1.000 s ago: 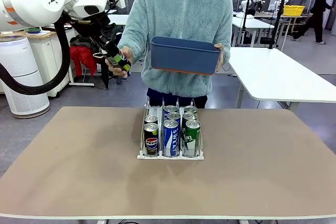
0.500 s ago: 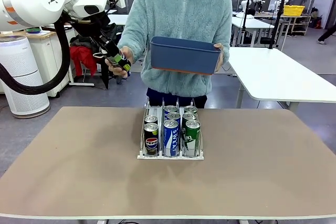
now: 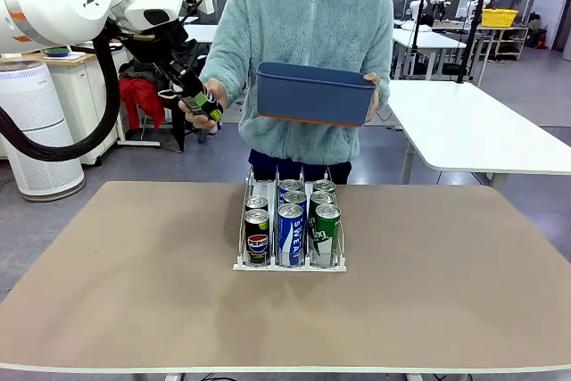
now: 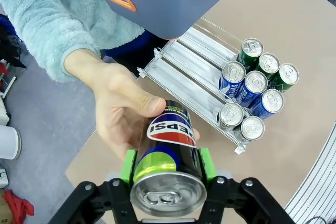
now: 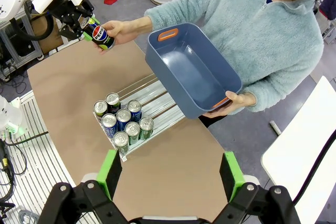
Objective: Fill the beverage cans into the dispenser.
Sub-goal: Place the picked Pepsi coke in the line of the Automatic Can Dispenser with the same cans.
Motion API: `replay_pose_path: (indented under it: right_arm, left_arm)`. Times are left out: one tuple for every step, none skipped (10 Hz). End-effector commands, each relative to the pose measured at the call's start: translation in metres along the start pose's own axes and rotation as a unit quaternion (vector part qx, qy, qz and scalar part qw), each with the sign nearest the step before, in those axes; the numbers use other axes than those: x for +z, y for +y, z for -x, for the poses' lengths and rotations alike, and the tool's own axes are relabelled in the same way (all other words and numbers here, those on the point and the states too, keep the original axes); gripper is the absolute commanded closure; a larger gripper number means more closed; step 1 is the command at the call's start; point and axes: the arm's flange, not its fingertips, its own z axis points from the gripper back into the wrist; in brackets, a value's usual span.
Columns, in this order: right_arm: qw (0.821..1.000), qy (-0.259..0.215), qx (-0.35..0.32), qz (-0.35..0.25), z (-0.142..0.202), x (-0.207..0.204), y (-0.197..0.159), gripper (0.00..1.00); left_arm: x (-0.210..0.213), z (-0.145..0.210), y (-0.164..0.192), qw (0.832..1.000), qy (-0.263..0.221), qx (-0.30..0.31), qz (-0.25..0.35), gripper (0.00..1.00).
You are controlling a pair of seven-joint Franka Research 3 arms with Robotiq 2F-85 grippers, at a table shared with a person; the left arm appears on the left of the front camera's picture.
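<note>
My left gripper (image 3: pixel 198 101) is shut on a black Pepsi can (image 4: pixel 168 153), held up beyond the table's far left edge. The person's hand (image 4: pixel 118 114) still grips the same can from the other side. The right wrist view shows that can (image 5: pixel 100 33) above the table's corner. The dispenser (image 3: pixel 290 268) stands mid-table with several beverage cans (image 3: pixel 291 234) at the front of its three lanes. The rear part of its lanes (image 4: pixel 184 77) is bare. My right gripper (image 5: pixel 170 177) hangs open high over the table, holding nothing.
The person holds a dark blue bin (image 3: pixel 312 94) tilted above the dispenser's far end; the bin (image 5: pixel 191 74) looks empty inside. A white air purifier (image 3: pixel 31 127) stands at the left and a white table (image 3: pixel 482 122) at the right. The brown table (image 3: pixel 134 292) surrounds the rack.
</note>
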Motion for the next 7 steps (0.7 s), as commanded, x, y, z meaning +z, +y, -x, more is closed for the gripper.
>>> replay_pose_path:
  right_arm:
    - [1.0, -0.001, 0.0, 0.001, 0.0004, -0.0004, 0.0005, 0.0]
    - [1.0, -0.001, 0.0, 0.001, 0.0004, -0.0004, 0.0005, 0.0]
    - [1.0, -0.001, 0.0, 0.001, 0.0004, -0.0004, 0.0005, 0.0]
    - [1.0, -0.001, 0.0, 0.001, 0.0004, -0.0004, 0.0005, 0.0]
    - [1.0, -0.001, 0.0, 0.001, 0.0004, -0.0004, 0.0005, 0.0]
    - [1.0, -0.001, 0.0, 0.001, 0.0004, -0.0004, 0.0005, 0.0]
    - [1.0, -0.001, 0.0, 0.001, 0.0004, -0.0004, 0.0005, 0.0]
  left_arm:
    - [0.0007, 0.0002, 0.0005, 1.0, 0.0, 0.0, -0.001, 1.0]
    - [0.0007, 0.0002, 0.0005, 1.0, 0.0, 0.0, -0.001, 1.0]
    - [0.0007, 0.0002, 0.0005, 1.0, 0.0, 0.0, -0.001, 1.0]
    - [0.0007, 0.0002, 0.0005, 1.0, 0.0, 0.0, -0.001, 1.0]
    - [0.0007, 0.0002, 0.0005, 1.0, 0.0, 0.0, -0.001, 1.0]
    - [0.0007, 0.0002, 0.0005, 1.0, 0.0, 0.0, -0.001, 1.0]
    - [0.0007, 0.0002, 0.0005, 1.0, 0.0, 0.0, -0.001, 1.0]
